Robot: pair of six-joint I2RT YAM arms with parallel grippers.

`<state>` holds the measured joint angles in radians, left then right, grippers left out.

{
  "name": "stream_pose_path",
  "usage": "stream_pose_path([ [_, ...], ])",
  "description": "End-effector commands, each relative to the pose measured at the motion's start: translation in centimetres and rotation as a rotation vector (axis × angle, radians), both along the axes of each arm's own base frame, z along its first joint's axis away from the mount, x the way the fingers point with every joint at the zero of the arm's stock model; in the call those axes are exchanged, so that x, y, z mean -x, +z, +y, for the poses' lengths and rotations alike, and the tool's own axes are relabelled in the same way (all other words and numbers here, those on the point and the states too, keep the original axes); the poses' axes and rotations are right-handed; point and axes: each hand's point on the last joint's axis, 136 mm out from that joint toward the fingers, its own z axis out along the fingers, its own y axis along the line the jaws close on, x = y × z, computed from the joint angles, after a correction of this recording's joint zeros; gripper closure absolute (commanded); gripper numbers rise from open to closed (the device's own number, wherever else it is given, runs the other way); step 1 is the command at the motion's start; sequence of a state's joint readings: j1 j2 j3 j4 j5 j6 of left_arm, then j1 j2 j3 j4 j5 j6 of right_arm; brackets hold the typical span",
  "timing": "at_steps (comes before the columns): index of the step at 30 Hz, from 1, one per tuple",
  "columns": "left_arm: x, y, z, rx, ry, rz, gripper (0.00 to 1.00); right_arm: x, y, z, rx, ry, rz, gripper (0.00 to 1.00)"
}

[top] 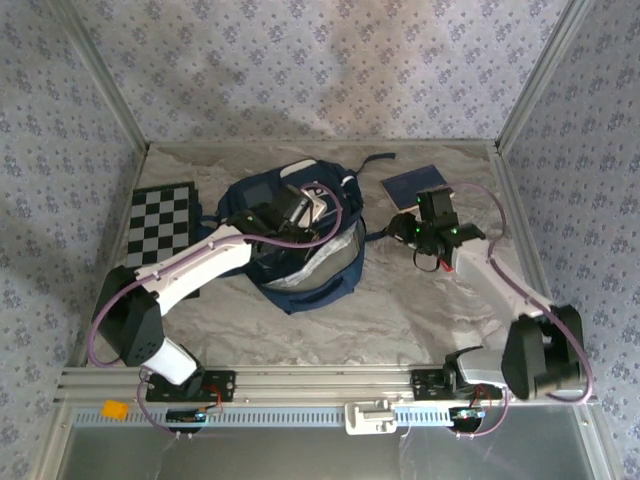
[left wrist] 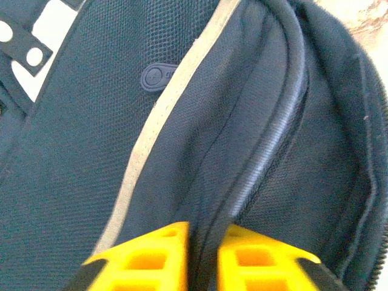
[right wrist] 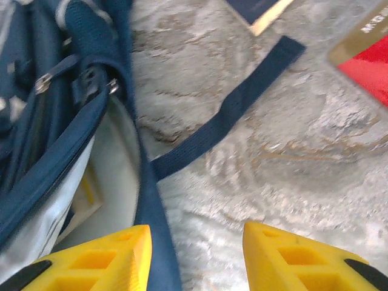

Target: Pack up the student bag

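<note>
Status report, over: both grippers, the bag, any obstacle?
Left gripper pinching student bag seam. Right gripper open, empty. Bag open on table. Strap lies ahead of right gripper.

two yellow plastic fingers (right wrist: 91,260) of the right gripper (right wrist: 197,257) rise from the bottom edge, standing apart. on the left lies a navy blue fabric backpack (right wrist: 54,121), its mouth open onto a pale grey lining, its dark rim running down just beside the left finger. a flat navy webbing strap (right wrist: 230,109) trails from it across the grey-veined marble-patterned tabletop (right wrist: 291,182). at the top sits the corner of a dark blue book (right wrist: 251,6) with a pale edge. upper right, a red tan-edged object (right wrist: 367,66) (too blurred to name).
</note>
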<state>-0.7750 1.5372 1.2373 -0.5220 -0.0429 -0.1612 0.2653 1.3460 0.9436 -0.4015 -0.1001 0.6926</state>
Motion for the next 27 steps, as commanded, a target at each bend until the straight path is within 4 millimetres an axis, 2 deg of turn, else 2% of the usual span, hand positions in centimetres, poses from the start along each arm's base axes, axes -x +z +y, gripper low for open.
stream_pose_path([
  [1, 0.9, 1.0, -1.7, 0.105, 0.016, 0.047, 0.73, -1.9, -0.9, -0.8, 0.032, -0.05, 0.059, 0.53],
  [3, 1.3, 1.7, -2.9, 0.169, 0.017, 0.053, 0.59, -3.8, -1.5, -1.9, 0.09, -0.108, 0.079, 0.49],
  [6, 1.5, 2.3, -4.2, 0.251, 0.039, 0.058, 0.49, -6.8, -2.4, -2.8, 0.157, -0.172, 0.111, 0.42],
  [12, 0.8, 2.8, -4.9, 0.324, 0.099, 0.059, 0.44, -12.0, -4.7, -3.8, 0.314, -0.15, 0.141, 0.41],
  [17, -0.2, 2.4, -4.8, 0.314, 0.159, 0.058, 0.42, -14.5, -6.9, -5.4, 0.423, -0.134, 0.201, 0.39],
  [22, -1.0, 1.4, -5.1, 0.319, 0.206, 0.072, 0.42, -16.3, -8.6, -4.1, 0.42, -0.032, 0.241, 0.35],
  [27, -1.5, 0.4, -5.7, 0.317, 0.216, 0.095, 0.41, -16.7, -10.3, -4.7, 0.44, -0.03, 0.298, 0.36],
])
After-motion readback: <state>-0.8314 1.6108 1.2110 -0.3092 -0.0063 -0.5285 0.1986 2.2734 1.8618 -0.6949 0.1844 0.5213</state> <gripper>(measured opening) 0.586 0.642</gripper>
